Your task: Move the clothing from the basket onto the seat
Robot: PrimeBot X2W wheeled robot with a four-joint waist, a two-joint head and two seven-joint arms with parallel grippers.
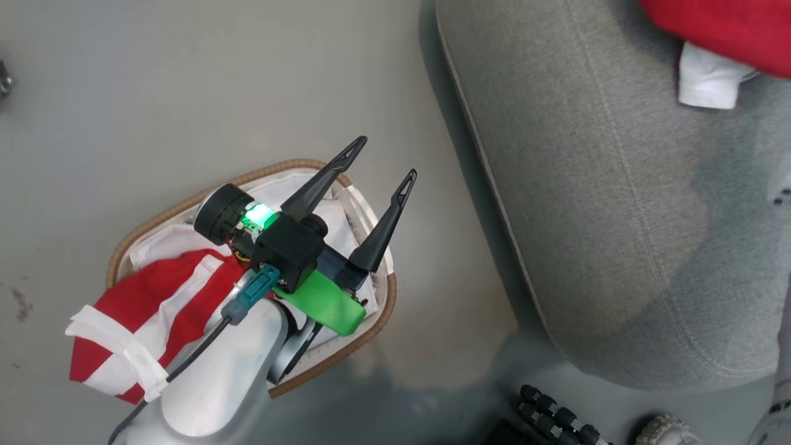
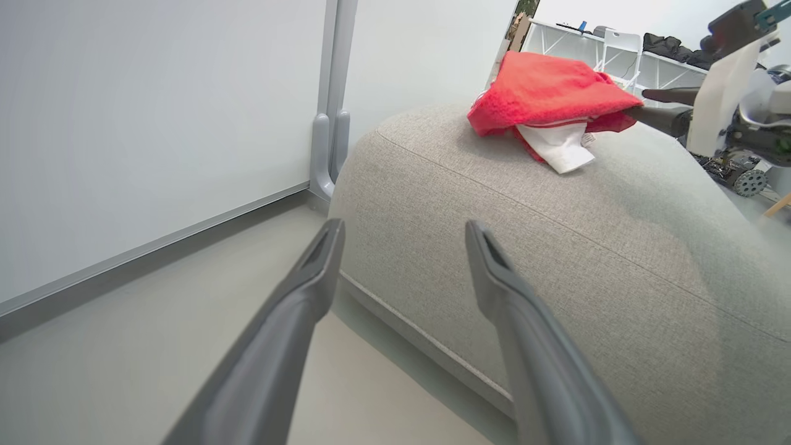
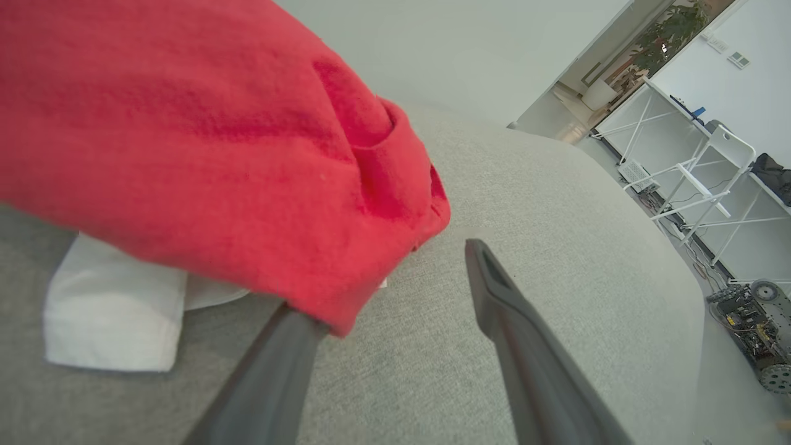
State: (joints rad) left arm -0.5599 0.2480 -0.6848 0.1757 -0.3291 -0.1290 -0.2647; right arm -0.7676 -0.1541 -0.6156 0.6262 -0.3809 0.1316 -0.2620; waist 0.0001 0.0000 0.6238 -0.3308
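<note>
The basket (image 1: 142,216), white with a brown woven rim, stands on the floor left of the seat (image 1: 618,216). A red and white striped piece of clothing (image 1: 142,321) hangs over its near-left rim. My left gripper (image 1: 386,159) hovers above the basket's right end, open and holding nothing; it is also open in its own view (image 2: 403,228). Another red garment (image 2: 550,93) with a white part lies on the grey seat (image 2: 556,259). My right gripper (image 3: 401,238) stands open against this garment (image 3: 204,142), whose edge drapes over the left finger (image 3: 272,371).
A white wall panel with a grey post (image 2: 327,142) stands behind the seat's corner. Bare floor (image 1: 216,74) surrounds the basket. My base's dark ribbed parts (image 1: 556,420) show below the seat. White tables and a small wheeled machine (image 3: 757,334) stand beyond the seat.
</note>
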